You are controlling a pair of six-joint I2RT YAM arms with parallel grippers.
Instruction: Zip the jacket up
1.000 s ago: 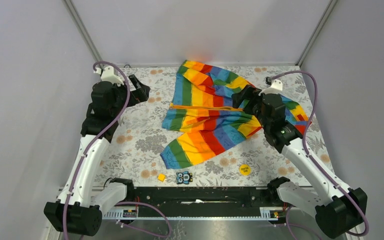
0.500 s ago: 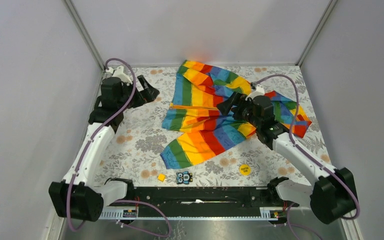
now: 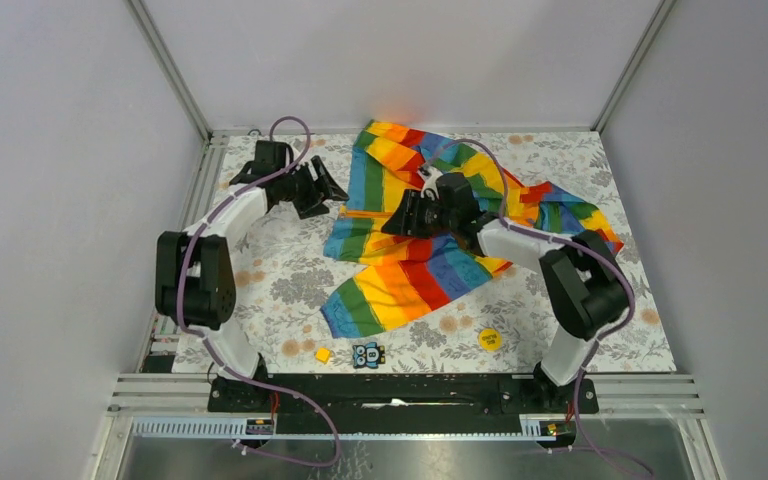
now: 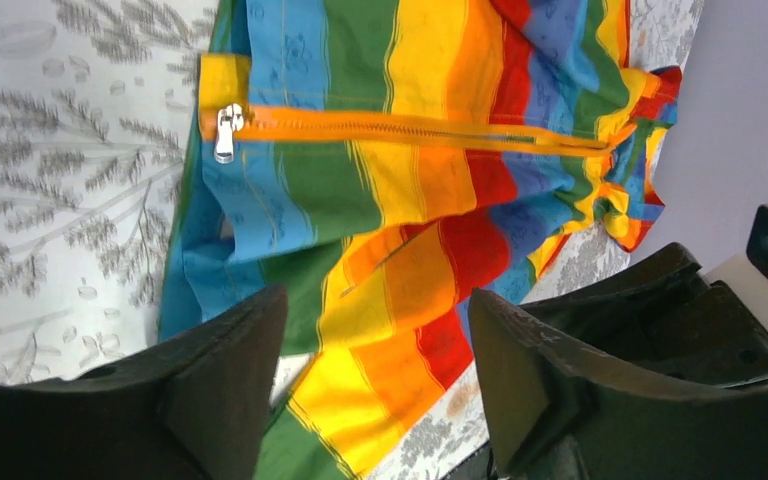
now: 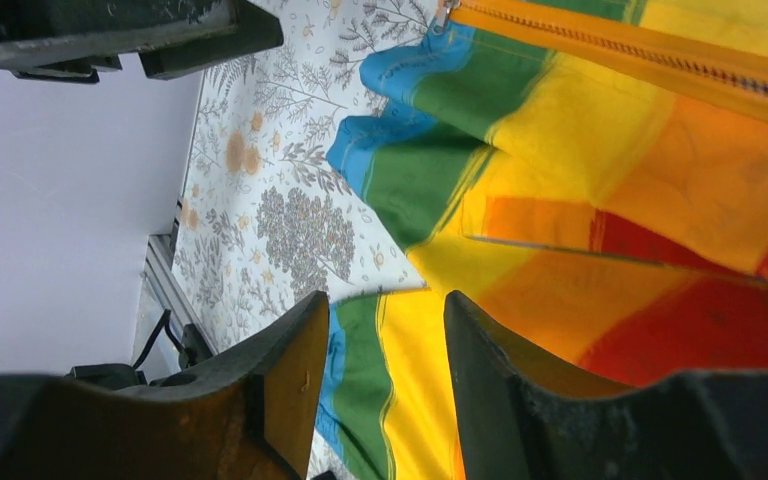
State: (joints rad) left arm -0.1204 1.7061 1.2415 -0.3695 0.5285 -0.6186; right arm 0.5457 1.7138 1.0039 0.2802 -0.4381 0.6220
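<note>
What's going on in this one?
Two robot arms are working on a rainbow-striped jacket lying crumpled on the flowered table. The left gripper hovers off the jacket's left edge, near the silver zipper pull that sits at that end of the orange zipper strip. The right gripper hangs over the middle of the jacket. Both have their jaws apart and hold nothing; the pull is not yet gripped.

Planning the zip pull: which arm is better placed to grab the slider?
Left, probably: the left gripper sits open beside the jacket, slider just ahead in its wrist view. The right gripper hovers over mid-jacket, slider barely in its frame.
</note>
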